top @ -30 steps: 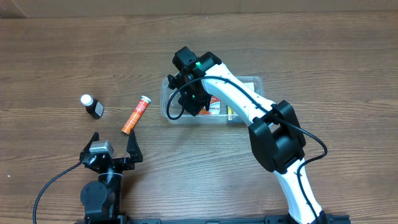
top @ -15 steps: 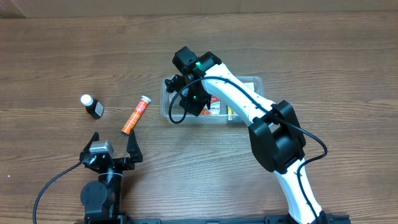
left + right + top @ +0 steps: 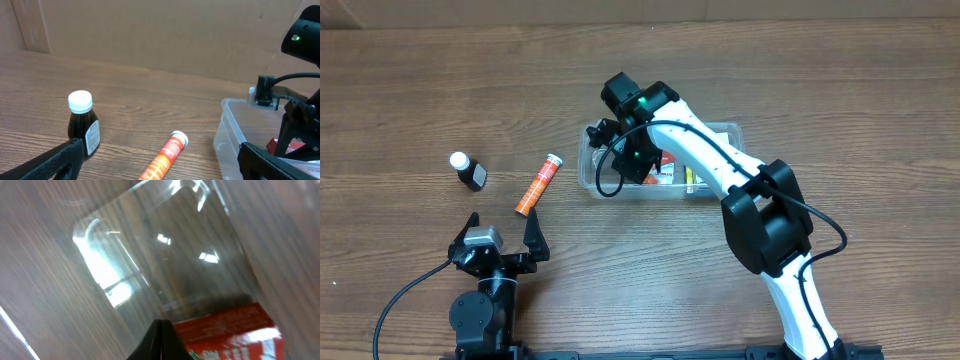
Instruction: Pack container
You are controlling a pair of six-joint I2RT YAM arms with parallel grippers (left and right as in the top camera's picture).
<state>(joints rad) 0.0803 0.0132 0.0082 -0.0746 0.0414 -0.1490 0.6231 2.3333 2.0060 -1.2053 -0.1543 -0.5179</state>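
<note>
A brown wood-grain bench [image 3: 840,80] carries three things. Toward the left a small dark bottle [image 3: 468,171] with a white cap and a label stands upright. Near it on the right, not touching, an orange tube [image 3: 539,184] lies on its side, its white-capped end pointing away and to the right. Further right sits the clear plastic container [image 3: 728,130], apart from the tube, long side running left to right

A brown wood-grain bench [image 3: 860,80] spreads wide, its grain running left to right. Along the bench's far edge stands a plain tan wall [image 3: 150,35], matte like cardboard, with an upright seam towards its left end. Soft, even light falls across the bench.
</note>
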